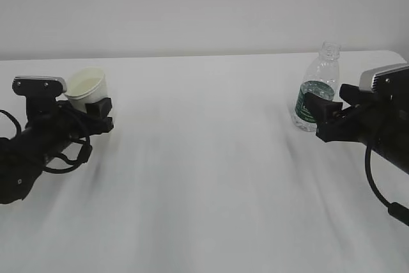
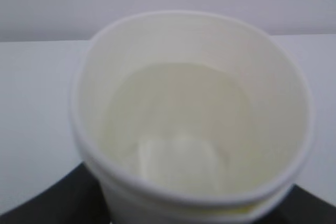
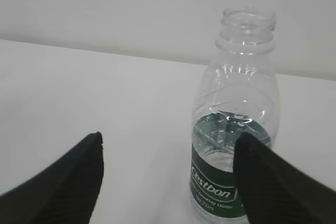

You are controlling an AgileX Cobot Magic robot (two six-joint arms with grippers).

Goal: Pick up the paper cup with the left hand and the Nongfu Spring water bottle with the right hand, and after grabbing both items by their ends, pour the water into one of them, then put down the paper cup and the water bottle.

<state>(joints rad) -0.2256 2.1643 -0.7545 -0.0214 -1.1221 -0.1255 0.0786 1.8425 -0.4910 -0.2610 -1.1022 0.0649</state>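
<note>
The white paper cup (image 1: 85,86) sits in my left gripper (image 1: 91,110), which is shut on its lower wall. In the left wrist view the paper cup (image 2: 189,114) fills the frame, its pale cream inside facing the camera, and black fingers (image 2: 50,203) show at both lower corners. The Nongfu Spring water bottle (image 1: 317,87) stands uncapped on the table at the right. My right gripper (image 3: 170,142) is open short of it. The bottle (image 3: 231,145) sits partly behind the right finger (image 3: 273,182), far from the left one. Water (image 3: 223,153) reaches about the top of the label.
The white table (image 1: 211,183) runs across the whole exterior view and meets a plain pale wall (image 1: 204,4) behind. Both black arms lie low at the table's left and right sides.
</note>
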